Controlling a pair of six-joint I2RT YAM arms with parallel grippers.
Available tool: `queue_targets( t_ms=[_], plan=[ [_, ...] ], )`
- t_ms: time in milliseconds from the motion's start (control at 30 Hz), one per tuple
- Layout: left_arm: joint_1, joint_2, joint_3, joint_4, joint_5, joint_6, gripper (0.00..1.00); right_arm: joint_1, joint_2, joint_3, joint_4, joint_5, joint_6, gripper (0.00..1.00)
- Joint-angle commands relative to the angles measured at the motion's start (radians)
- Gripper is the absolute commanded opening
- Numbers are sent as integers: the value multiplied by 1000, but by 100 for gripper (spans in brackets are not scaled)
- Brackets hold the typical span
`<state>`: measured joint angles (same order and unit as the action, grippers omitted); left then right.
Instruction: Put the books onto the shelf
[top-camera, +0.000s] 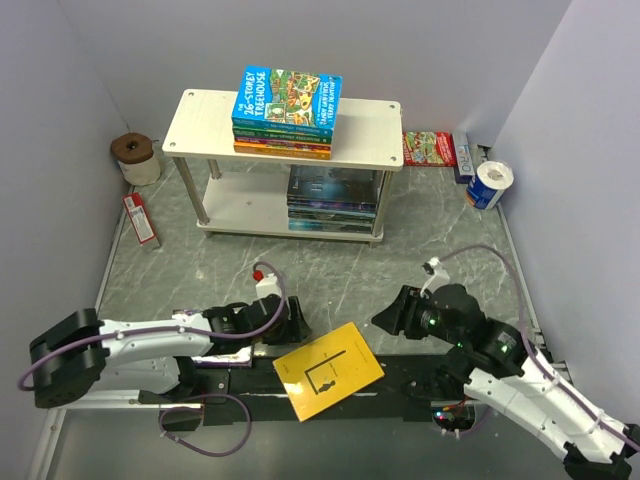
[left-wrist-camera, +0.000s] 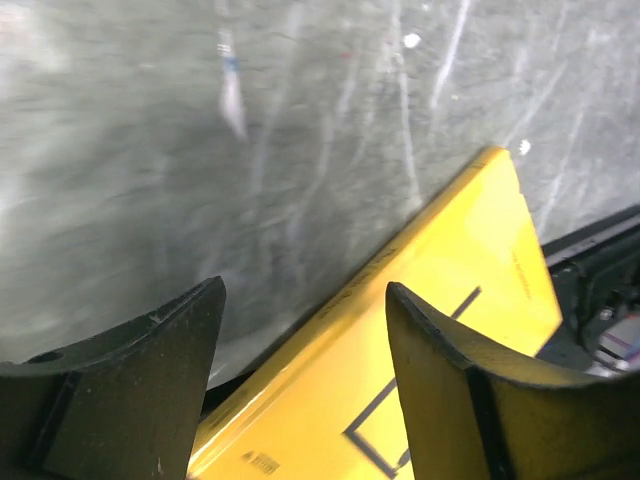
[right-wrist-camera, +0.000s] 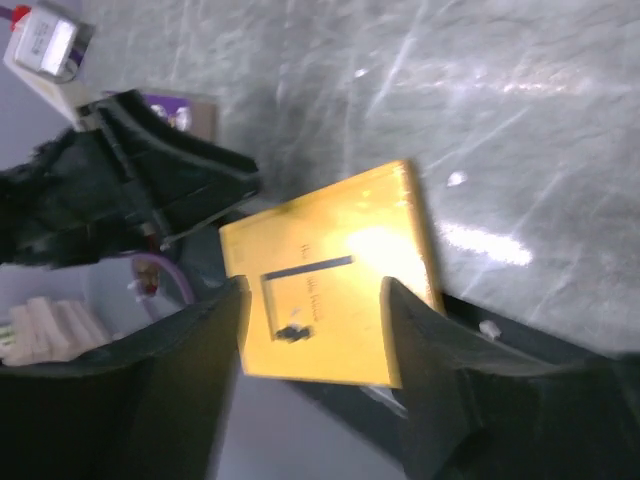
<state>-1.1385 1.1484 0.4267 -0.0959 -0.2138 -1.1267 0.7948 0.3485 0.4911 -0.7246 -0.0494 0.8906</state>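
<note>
Got one straggler here: yellow book (top-camera: 328, 370) lying flat at the near edge of the table (top-camera: 200, 270), its near part resting over the black base rail (top-camera: 420, 375), well apart from the shelf (top-camera: 370, 135). Spotting other books (top-camera: 286, 100) piled on the top board and more on the lower one.

Seeing both pincers released. Left gripper (top-camera: 297, 325) spread wide right at the book's left edge, right gripper (top-camera: 388, 318) spread too, hovering just to the right of the book, gripping nothing.

Worried mostly about the pickup. Lying that flat and that thin, hard to get a finger under, so probably ends up shoved along the tabletop instead of lifted. Could also slide right onto the rail and tip toward the arm bases if pushed from the far side. Risking a knock between the two grippers as well, closing in on one small cover from both sides. And if pinched by one corner only, likely to sag or swing and clip the shelf's edge on the way in.
</note>
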Motion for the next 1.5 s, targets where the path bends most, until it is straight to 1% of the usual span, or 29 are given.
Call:
queue_targets(
  t_ms=[0, 33, 67, 100, 167, 233, 333, 400, 433, 467, 533, 600, 667, 800, 933, 1000, 1067, 1100, 1233, 1300, 1433, 1467],
  plan=[
    [2, -64, 49, -169, -99, 21, 72, 18, 154, 84, -101, -108, -105, 42],
    [5, -64, 46, -169, -101, 16, 71, 30, 159, 87, -105, -134, -104, 17],
    [6, -65, 41, -166, -101, 13, 71, 41, 159, 86, -108, -147, -111, 5],
    [8, -65, 29, -153, -99, 8, 71, 61, 164, 89, -116, -161, -117, 0],
    [14, -68, 12, -133, -95, 4, 71, 76, 194, 104, -145, -209, -162, 0],
    [22, -69, -9, -95, -78, 1, 71, 122, 266, 116, -199, -221, -182, 0],
    [37, -53, -29, -50, -47, 1, 70, 249, 319, 130, -202, -155, -162, 0],
    [43, -36, -32, -35, -33, 7, 70, 312, 357, 136, -164, -120, -151, 0],
    [48, -32, -32, -30, -26, 8, 70, 381, 374, 136, -153, -104, -142, 0],
    [49, -23, -31, -21, -19, 11, 71, 415, 395, 127, -132, -98, -130, 0],
    [54, -15, -31, -15, -10, 21, 70, 510, 483, 119, -84, -81, -116, 0],
    [57, -12, -28, -10, -4, 30, 70, 553, 582, 110, -53, -79, -108, 0],
    [57, -10, -28, -4, 7, 36, 70, 584, 641, 83, 19, -84, -93, 0],
    [57, -9, -37, -4, 56, 59, 70, 586, 731, 35, 145, -90, -68, 0],
    [57, -16, -63, 5, 131, 77, 70, 584, 780, 21, 189, -46, -38, 0],
    [56, -32, -88, 12, 184, 76, 69, 583, 813, 14, 203, 0, -9, 0],
    [56, -55, -108, 28, 206, 71, 69, 578, 827, -5, 209, 48, 37, 0],
    [56, -62, -126, 33, 227, 68, 70, 564, 839, -14, 232, 48, 51, 0],
    [52, -87, -144, 44, 293, 71, 69, 509, 836, -72, 277, 106, 93, 0],
    [48, -93, -147, 42, 309, 76, 69, 480, 801, -85, 284, 134, 99, 0],
    [42, -85, -154, 47, 349, 84, 70, 376, 725, -138, 341, 119, 53, 0],
    [42, -76, -158, 59, 370, 84, 70, 333, 709, -146, 356, 112, 42, 0]
  ],
)
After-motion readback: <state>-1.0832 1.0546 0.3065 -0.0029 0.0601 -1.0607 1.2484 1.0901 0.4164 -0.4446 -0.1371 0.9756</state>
